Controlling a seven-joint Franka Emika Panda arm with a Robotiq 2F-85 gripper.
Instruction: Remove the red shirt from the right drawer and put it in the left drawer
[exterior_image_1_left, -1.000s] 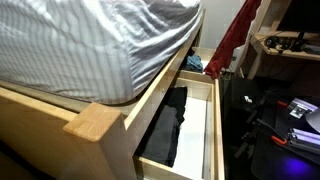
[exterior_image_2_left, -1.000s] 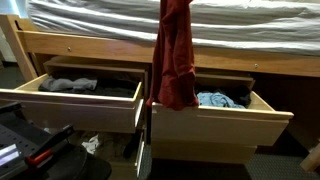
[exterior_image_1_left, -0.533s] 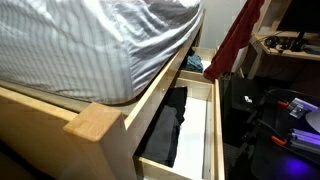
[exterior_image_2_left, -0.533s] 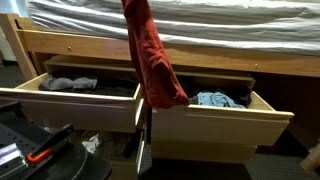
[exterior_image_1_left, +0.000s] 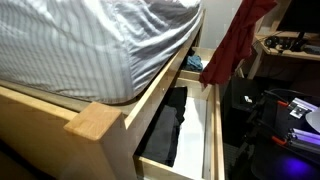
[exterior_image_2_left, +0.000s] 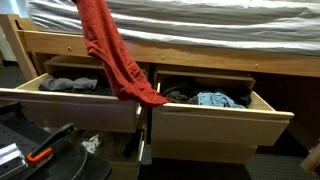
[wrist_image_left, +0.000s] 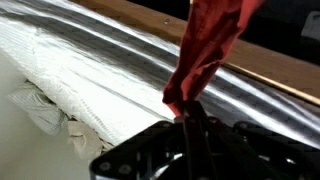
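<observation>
Because the hanging cloth must clear both drawer fronts, the gripper (wrist_image_left: 186, 120), fingers clenched on a bunched fold, holds the red shirt (exterior_image_2_left: 112, 55) high, slanting above the left drawer (exterior_image_2_left: 70, 108), hem near the right drawer (exterior_image_2_left: 215, 125).

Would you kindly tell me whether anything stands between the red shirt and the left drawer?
Nothing visible does. The red shirt hangs from the hand close to the open left drawer, which holds only low-lying dark clothes.
</observation>
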